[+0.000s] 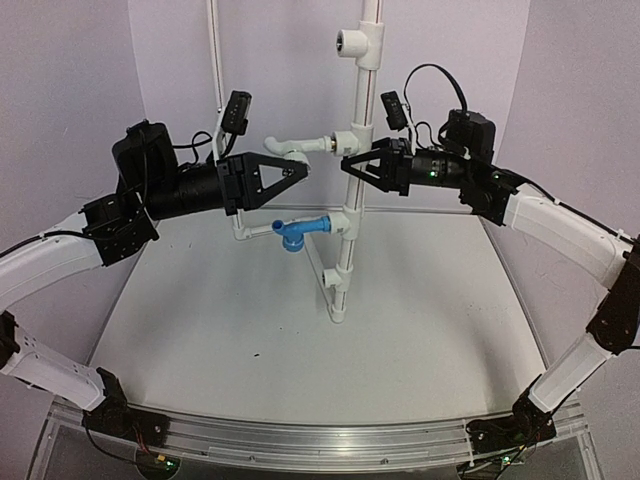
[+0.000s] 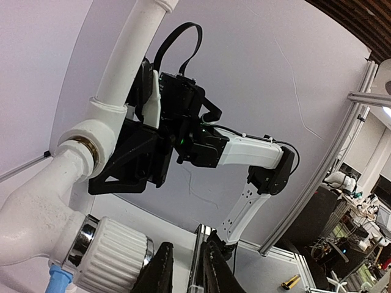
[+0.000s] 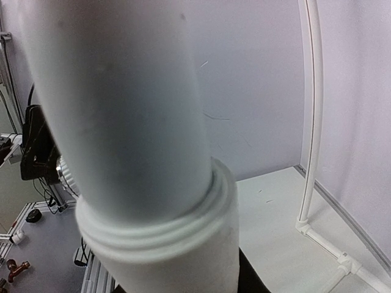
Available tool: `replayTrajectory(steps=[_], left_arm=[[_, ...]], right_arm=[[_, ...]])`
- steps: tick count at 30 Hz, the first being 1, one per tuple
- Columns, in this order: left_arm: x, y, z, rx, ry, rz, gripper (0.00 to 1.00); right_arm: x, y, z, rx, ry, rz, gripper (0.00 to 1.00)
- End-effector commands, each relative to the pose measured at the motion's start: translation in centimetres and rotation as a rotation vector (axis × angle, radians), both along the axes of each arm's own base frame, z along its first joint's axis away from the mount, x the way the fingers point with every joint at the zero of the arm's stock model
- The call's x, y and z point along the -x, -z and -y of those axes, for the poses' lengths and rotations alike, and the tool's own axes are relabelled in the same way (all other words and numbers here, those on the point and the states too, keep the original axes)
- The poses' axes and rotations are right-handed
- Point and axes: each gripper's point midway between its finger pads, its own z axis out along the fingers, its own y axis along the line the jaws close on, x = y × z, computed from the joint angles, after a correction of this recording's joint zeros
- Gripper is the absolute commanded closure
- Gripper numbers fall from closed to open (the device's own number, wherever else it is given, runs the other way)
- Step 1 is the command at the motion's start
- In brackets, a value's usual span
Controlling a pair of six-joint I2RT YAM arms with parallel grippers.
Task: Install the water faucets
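A white faucet [image 1: 292, 149] is screwed into a T fitting [image 1: 343, 142] on the upright white pipe [image 1: 352, 190], its spout pointing left. A blue faucet [image 1: 297, 232] sits in the lower fitting. My left gripper [image 1: 304, 170] is just below and beside the white faucet, its jaws narrowly apart and empty. In the left wrist view the faucet's ribbed knob [image 2: 116, 256] lies left of my fingers [image 2: 160, 271]. My right gripper [image 1: 357, 166] is shut on the upright pipe [image 3: 140, 122], just below that fitting; the pipe hides most of its fingers [image 3: 247, 282].
Another T fitting [image 1: 358, 42] sits higher on the upright pipe, which stands on the white table [image 1: 200, 320]. A thin white tube frame [image 1: 215, 80] runs up the back wall. An aluminium rail [image 1: 300, 440] edges the table's front. Purple-white walls close in on three sides.
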Motion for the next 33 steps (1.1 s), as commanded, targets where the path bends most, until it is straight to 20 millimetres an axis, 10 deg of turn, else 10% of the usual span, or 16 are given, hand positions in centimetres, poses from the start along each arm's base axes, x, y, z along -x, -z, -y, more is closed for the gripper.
replayTrajectory(steps=[1, 7, 17, 26, 33], left_arm=[[-3.9, 3.4, 0.3, -0.050, -0.149, -0.067, 0.83], [-4.1, 3.7, -1.2, -0.085, -0.218, -0.101, 0.79], [1.8, 0.3, -3.6, -0.091, -0.022, -0.115, 0.34], [-1.2, -0.1, -3.2, -0.139, -0.129, -0.231, 0.09], [-4.5, -1.7, -2.4, -0.034, -0.070, -0.286, 0.11]], right_arm=[[1.8, 0.0, 0.7, 0.005, -0.034, -0.208, 1.00], [2.1, -0.2, 0.9, 0.003, -0.031, -0.194, 1.00], [2.1, -0.3, 1.0, 0.004, -0.019, -0.191, 1.00], [2.5, -0.2, 0.9, 0.008, -0.047, -0.198, 1.00], [3.0, -0.3, 1.1, 0.010, -0.067, -0.197, 1.00]])
